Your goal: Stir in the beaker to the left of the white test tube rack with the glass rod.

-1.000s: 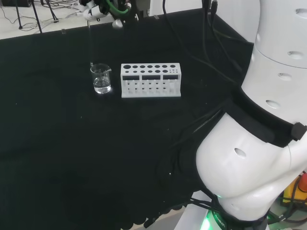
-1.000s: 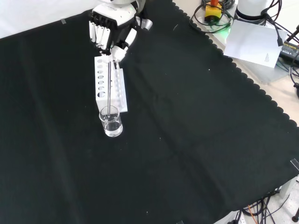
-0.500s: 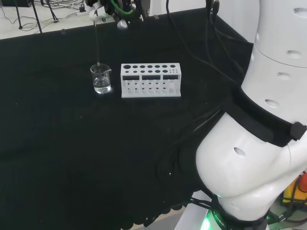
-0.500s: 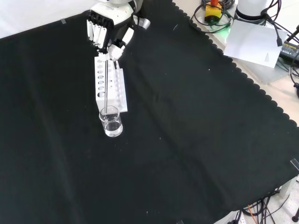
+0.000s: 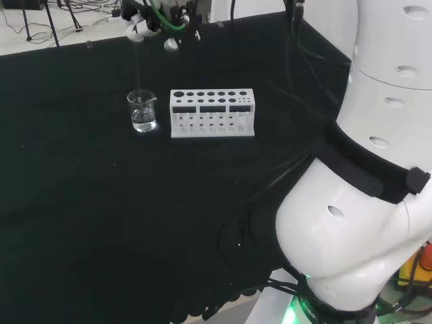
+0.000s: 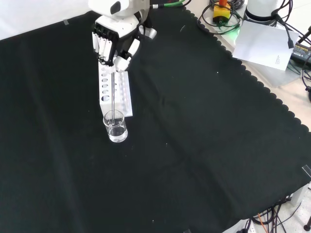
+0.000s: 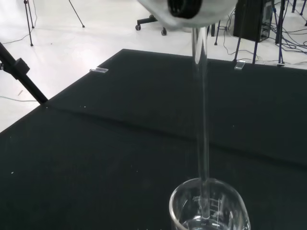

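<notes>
Front view: I'm seeing one beaker [image 6: 115,127], one rack [image 6: 114,89], one glass rod [image 6: 113,92]. My hand [image 6: 112,41] is pinching the rod upright, tip dipping into the beaker.

The worktop [image 6: 204,145] is covered with matt black cloth. The beaker [image 6: 115,127] and rod [image 7: 202,120] are made of clear, glossy glass. The rack [image 5: 212,113] is of matt white plastic.

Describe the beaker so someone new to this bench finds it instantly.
On the black cloth stands one white test tube rack. In the front view, the beaker sits just past its near end: small clear glass, some clear liquid inside, with the glass rod from the hand hanging into it.
</notes>
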Robot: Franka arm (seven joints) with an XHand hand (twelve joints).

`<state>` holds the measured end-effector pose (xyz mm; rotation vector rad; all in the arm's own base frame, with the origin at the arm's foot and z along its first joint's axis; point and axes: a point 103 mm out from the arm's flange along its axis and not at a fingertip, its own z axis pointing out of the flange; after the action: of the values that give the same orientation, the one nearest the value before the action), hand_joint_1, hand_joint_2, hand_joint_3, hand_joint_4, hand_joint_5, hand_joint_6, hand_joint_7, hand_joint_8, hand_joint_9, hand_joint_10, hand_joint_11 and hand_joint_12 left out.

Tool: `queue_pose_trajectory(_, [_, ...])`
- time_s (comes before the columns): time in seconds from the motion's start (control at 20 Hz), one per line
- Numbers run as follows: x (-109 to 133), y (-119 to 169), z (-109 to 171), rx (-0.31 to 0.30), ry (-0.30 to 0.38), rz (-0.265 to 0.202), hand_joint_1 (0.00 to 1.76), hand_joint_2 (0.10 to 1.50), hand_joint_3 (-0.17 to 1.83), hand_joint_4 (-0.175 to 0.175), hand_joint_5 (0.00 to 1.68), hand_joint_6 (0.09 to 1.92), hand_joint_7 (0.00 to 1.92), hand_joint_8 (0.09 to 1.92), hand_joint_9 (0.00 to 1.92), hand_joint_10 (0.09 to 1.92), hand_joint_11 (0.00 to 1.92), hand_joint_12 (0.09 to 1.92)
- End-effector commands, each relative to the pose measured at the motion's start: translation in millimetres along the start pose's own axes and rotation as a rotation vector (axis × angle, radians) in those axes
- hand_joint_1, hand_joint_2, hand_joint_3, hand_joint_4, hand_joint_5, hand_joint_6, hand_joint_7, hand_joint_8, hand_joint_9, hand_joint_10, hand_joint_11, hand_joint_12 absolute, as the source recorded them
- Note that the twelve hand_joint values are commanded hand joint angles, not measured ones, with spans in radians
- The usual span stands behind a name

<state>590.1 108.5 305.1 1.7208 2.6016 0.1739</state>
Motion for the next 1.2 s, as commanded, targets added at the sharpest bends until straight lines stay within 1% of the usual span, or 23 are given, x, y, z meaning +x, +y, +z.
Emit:
queue_pose_trajectory(0.05, [-3,3,16,0.002,0.008,-0.015,1.30,1.02,0.07,-0.175,1.16,0.41,1.16,1.03,1.60,0.94,1.42,1.12])
queue_pose_trajectory(0.15, [-3,5,22,0.015,0.006,-0.016,1.30,1.02,0.06,-0.175,1.16,0.41,1.16,1.03,1.60,0.94,1.42,1.12])
queue_pose_trajectory(0.4, [-7,2,30,0.020,0.013,-0.015,1.30,1.02,0.06,-0.175,1.16,0.41,1.16,1.03,1.60,0.94,1.42,1.12])
queue_pose_trajectory(0.6, [-6,6,37,0.030,0.018,-0.031,1.30,1.02,0.06,-0.175,1.16,0.41,1.16,1.03,1.60,0.94,1.42,1.12])
queue_pose_trajectory(0.75, [-6,11,40,0.034,0.013,-0.027,1.30,1.02,0.06,-0.175,1.16,0.41,1.16,1.03,1.60,0.94,1.42,1.12])
queue_pose_trajectory(0.95, [-15,15,41,0.036,0.015,-0.017,1.30,1.02,0.05,-0.175,1.16,0.40,1.16,1.03,1.60,0.94,1.42,1.12])
queue_pose_trajectory(1.1, [-20,13,40,0.034,0.014,-0.009,1.30,1.02,0.05,-0.175,1.16,0.40,1.16,1.03,1.60,0.94,1.43,1.12])
queue_pose_trajectory(1.2, [-25,3,37,0.038,0.021,0.002,1.30,1.02,0.05,-0.175,1.16,0.40,1.16,1.03,1.60,0.94,1.43,1.12])
